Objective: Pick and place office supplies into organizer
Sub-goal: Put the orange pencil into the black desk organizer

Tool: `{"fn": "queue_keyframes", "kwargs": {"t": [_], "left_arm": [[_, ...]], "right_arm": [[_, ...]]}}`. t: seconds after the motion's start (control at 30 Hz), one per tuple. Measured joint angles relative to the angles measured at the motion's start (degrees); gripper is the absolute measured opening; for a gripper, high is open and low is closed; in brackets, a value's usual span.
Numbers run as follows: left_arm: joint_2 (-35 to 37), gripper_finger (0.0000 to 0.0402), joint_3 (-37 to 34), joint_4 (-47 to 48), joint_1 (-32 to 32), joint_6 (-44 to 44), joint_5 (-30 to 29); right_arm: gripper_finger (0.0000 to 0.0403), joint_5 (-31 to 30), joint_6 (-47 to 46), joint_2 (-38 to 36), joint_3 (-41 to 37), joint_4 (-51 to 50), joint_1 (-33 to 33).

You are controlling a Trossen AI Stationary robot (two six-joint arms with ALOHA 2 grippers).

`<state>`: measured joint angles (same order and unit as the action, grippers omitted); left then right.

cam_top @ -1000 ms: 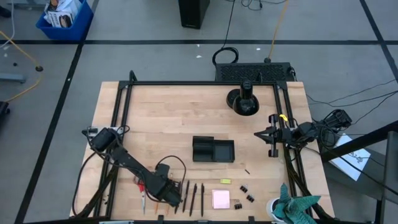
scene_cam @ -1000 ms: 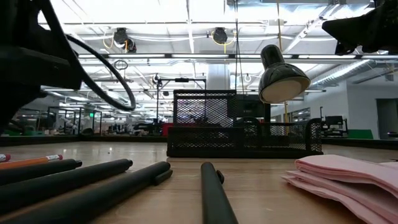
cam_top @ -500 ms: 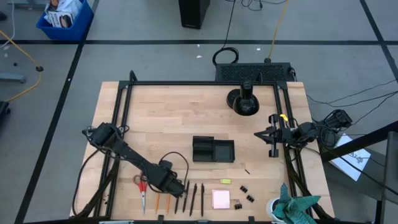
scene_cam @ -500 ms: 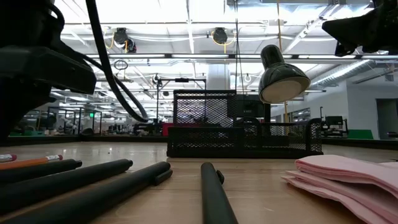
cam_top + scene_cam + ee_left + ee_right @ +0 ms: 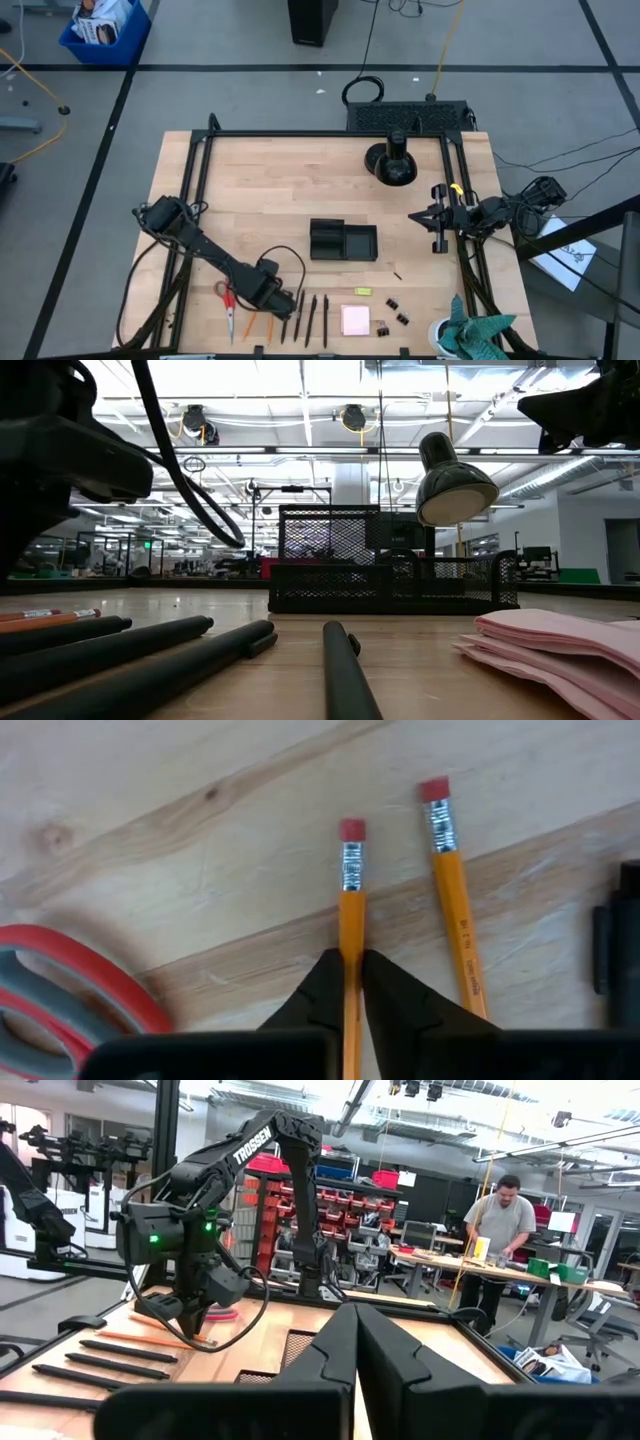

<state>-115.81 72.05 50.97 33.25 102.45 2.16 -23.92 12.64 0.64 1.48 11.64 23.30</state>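
Observation:
Two orange pencils lie side by side on the wood, one (image 5: pixel 350 910) between my left gripper's fingers and the other (image 5: pixel 455 920) just beside it. Red-handled scissors (image 5: pixel 80 985) lie on the other side of the held pencil. My left gripper (image 5: pixel 262 302) points down at the table's near left, shut on the pencil (image 5: pixel 248 322). Dark pens (image 5: pixel 310 318), a pink sticky pad (image 5: pixel 355 320), a yellow-green eraser (image 5: pixel 363 291) and binder clips (image 5: pixel 395 318) lie along the near edge. The black organizer (image 5: pixel 342 241) stands mid-table. My right gripper (image 5: pixel 355 1345) is shut at the table's right edge (image 5: pixel 436 220), holding nothing. My left gripper pinches the pencil's orange shaft (image 5: pixel 350 945) between its two fingertips, a little below the metal band and eraser end. The fingers come from above, pointing down, across the pencil. The pencil lies level along the wood; whether it is lifted I cannot tell.
A round black stand (image 5: pixel 391 163) sits at the far right. A teal cloth in a white cup (image 5: pixel 470 335) stands at the near right corner. Black frame rails (image 5: pixel 195 190) run along the table's sides. Bare wood lies between the organizer and the far rail.
My left gripper has sunk and shifted a little toward the table's right edge. The scissors and the pencils, partly covered by the arm a second ago, now show more in the high view.

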Motion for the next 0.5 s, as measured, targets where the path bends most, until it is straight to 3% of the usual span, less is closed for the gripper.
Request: {"fn": "queue_keyframes", "kwargs": {"t": [0.13,0.3,0.5], "left_arm": [[0.0,0.0007,0.0,-0.26,0.04,-0.17,-1.24],[0.0,0.002,-0.11,-0.45,0.23,-0.87,-2.2],[0.01,0.0015,-0.11,-0.43,2.0,0.12,-9.29]], "right_arm": [[0.0,0.0,-0.02,0.0,-0.01,0.04,-0.01],[0.0,0.0,-0.01,0.0,0.0,0.04,-0.02],[0.0,0.02,0.04,0.0,0.0,0.09,0.01]]}}
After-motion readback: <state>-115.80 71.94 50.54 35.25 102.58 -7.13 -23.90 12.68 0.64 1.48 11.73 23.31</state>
